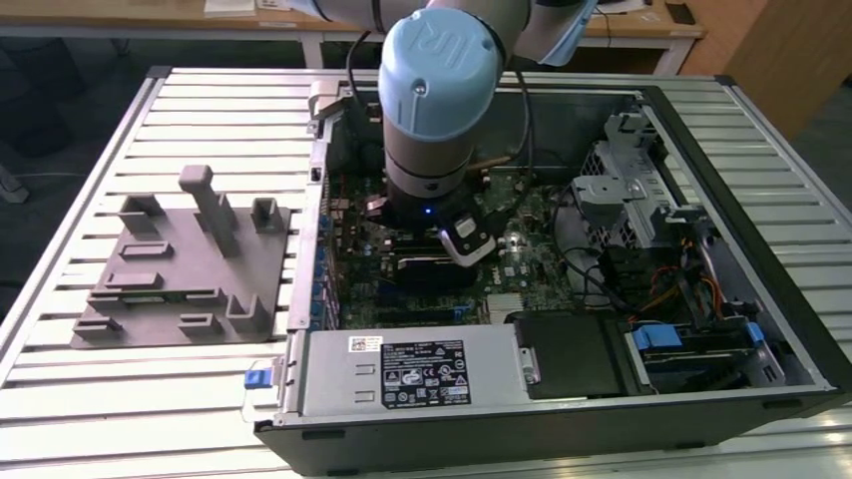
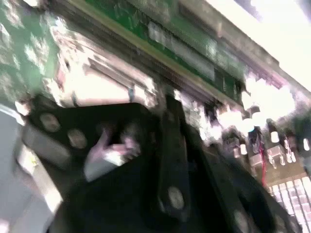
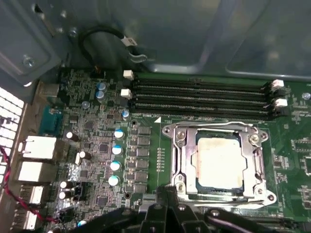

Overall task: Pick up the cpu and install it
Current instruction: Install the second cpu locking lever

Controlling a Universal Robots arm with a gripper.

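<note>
So your cpu point(image 3: 218, 162) is sitting inside the socket frame point(image 3: 219, 164) on the motherboard point(image 3: 146, 160), silvery top facing up, metal bracket all around it. In the first wrist view the gripper point(image 3: 167, 213) is right at the near edge of that socket, dark linkage just beside the frame. It's shut and hasn't got anything.

Stuff crowding you: the RAM slots point(image 3: 199, 99) run along the far side of the socket with their white clips, a row of capacitors point(image 3: 116, 150) stands next to it, and a black cable loop point(image 3: 104, 41) hangs off the case wall.

From the exterior view, the arm point(image 1: 429, 110) drops straight into the open PC case point(image 1: 745, 249). Drive cage point(image 1: 626, 190) and cables sit toward the exterior view's right, power supply point(image 1: 413, 369) along the near wall. The grey fixture plate point(image 1: 180, 269) is outside the case on the slatted table point(image 1: 80, 399), well apart.
</note>
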